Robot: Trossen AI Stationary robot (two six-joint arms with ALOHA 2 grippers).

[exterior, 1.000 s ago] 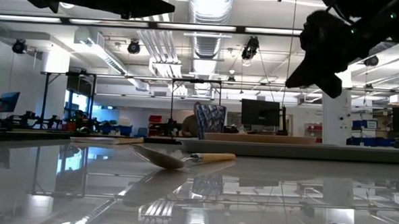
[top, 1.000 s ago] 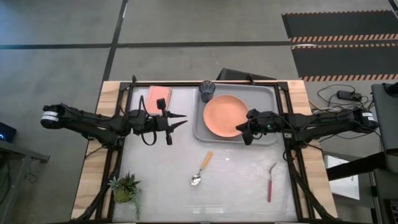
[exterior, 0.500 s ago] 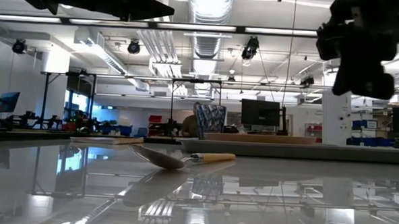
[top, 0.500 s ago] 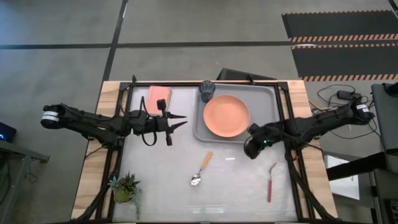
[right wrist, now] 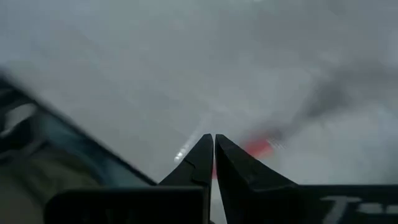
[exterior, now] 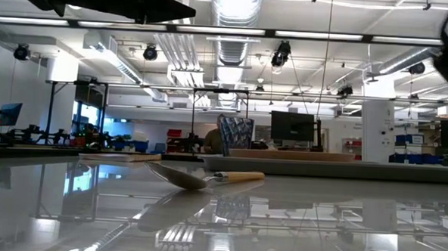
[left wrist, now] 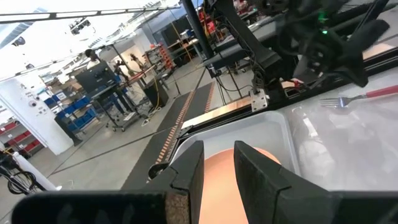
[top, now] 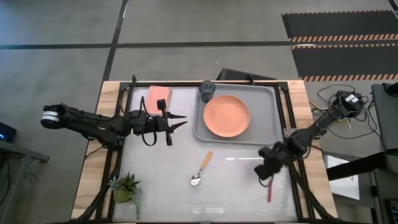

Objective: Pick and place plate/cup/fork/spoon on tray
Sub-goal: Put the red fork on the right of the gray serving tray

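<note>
High view: my right tool (top: 268,170) hangs over the counter (top: 230,193) at five o'clock, right above the fork (top: 270,185), its fingers pressed together on nothing. My left tool (top: 176,122) waits at nine o'clock, fingers slightly apart. The plate (top: 226,116) and cup (top: 207,91) sit on the tray (top: 264,99) at one o'clock. The spoon (top: 201,168) lies near centre.

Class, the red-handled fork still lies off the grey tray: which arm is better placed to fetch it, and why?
The right. Its tool hangs over the red-handled metal fork, while the left tool waits beside the pink pad, far across the table.
</note>
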